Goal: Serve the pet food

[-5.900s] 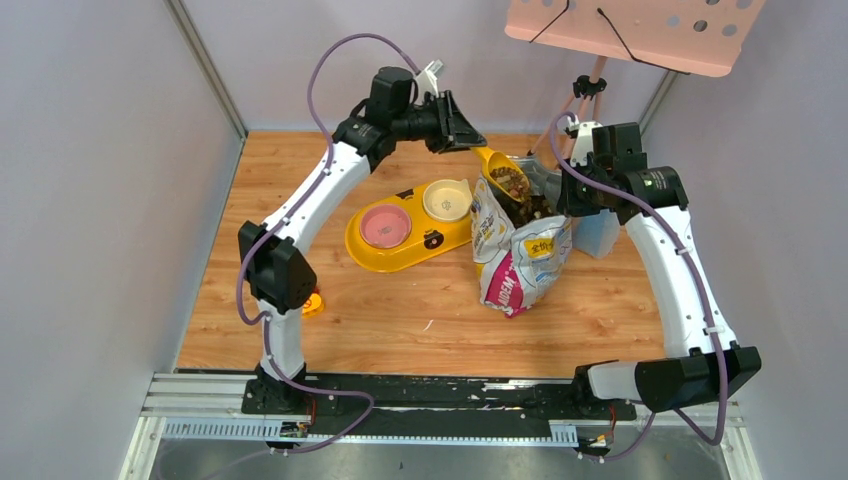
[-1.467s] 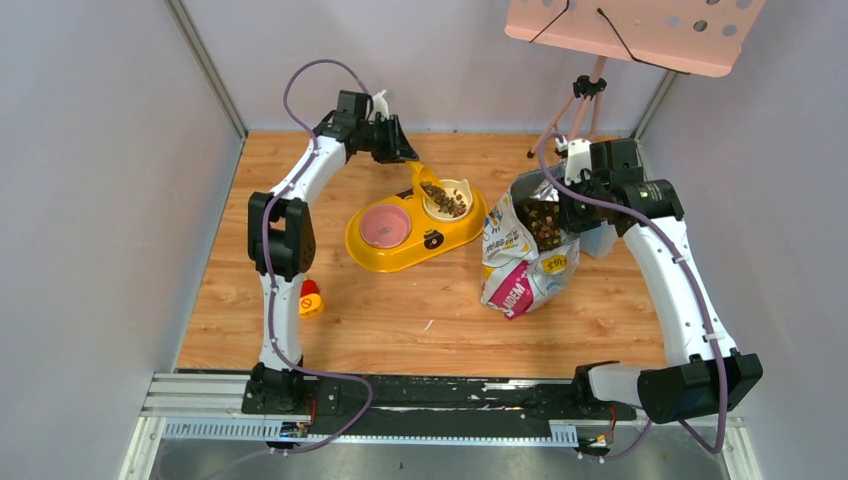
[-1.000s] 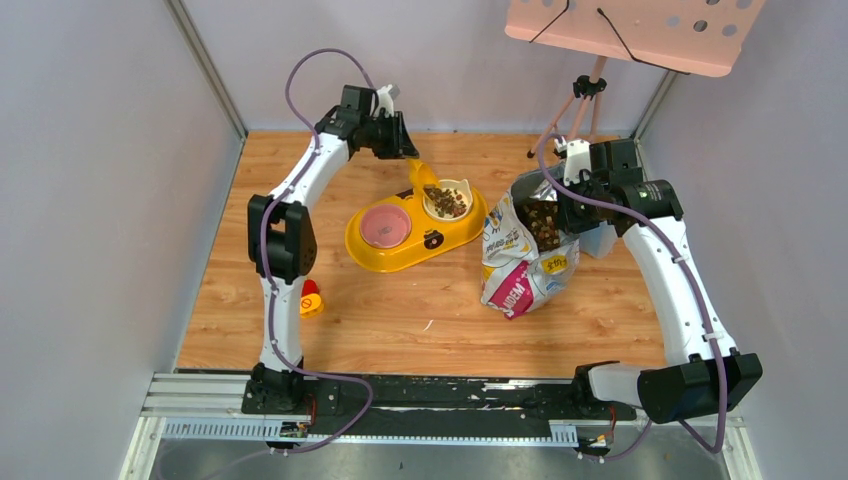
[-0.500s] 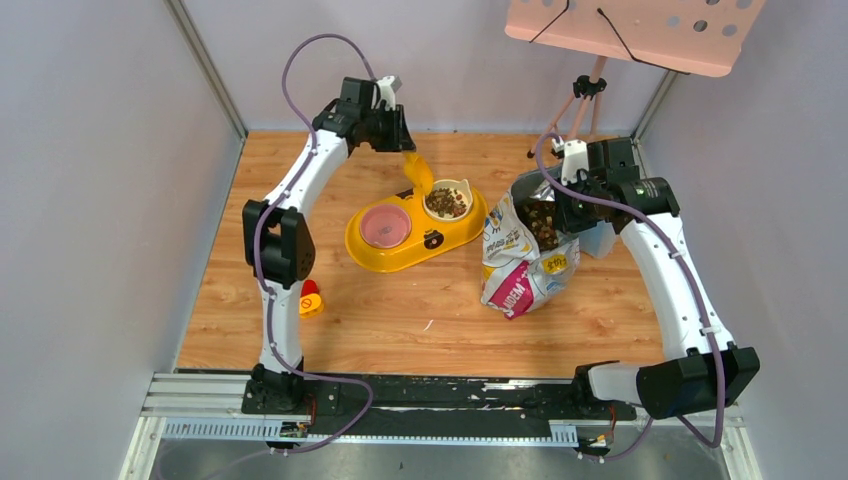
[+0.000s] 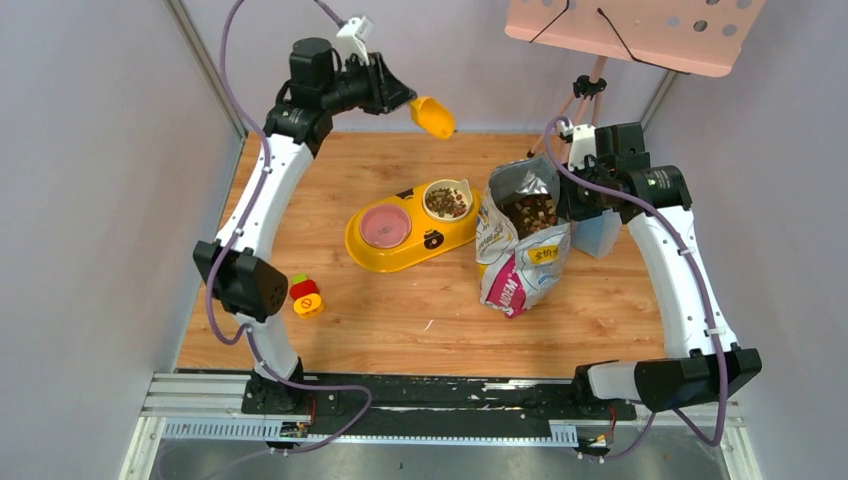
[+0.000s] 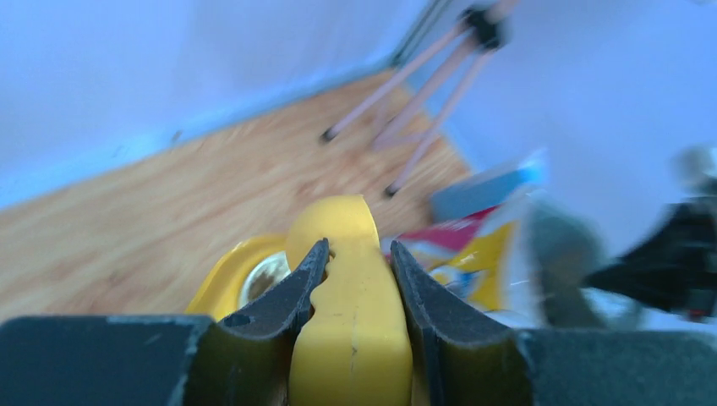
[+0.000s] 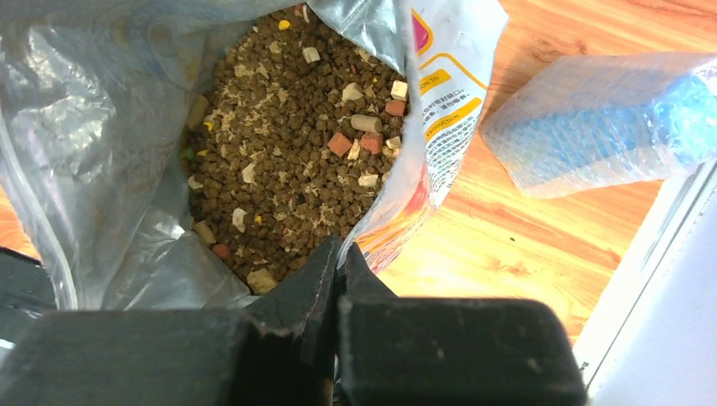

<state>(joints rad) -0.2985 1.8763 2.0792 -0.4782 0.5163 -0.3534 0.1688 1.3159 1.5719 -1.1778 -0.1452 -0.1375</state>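
The pet food, brown kibble with some pale and red bits, fills the open printed foil bag. More pet food lies in the white bowl of the yellow double feeder. My left gripper is shut on the handle of the yellow scoop, held high near the back wall; in the left wrist view the scoop sits between the jaws. My right gripper is shut on the bag's rim, holding the bag open and upright.
The feeder's pink bowl holds no food. A blue bubble-wrapped packet lies right of the bag. A small red and yellow block sits near the left arm. A tripod stands at the back right.
My left gripper has lifted the scoop up and away from the white bowl toward the back wall. Kibble now lies in the white bowl. The right gripper holds the bag as before.
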